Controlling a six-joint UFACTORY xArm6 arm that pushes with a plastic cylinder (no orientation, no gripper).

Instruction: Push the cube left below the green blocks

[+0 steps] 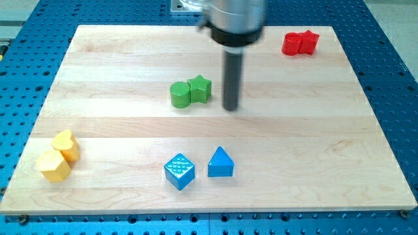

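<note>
A blue cube [179,171] sits near the view's bottom, just left of a blue triangular block [221,162]. Two green blocks touch each other above the middle: a green cylinder [180,94] and a green star [200,89]. My tip [231,107] is the lower end of the dark rod, just right of the green star and well above the blue blocks. It touches no block.
Two red blocks [300,43] sit together at the view's top right. Two yellow blocks, a heart [66,144] and a hexagon [53,166], sit at the bottom left. The wooden board [313,143] lies on a blue perforated table.
</note>
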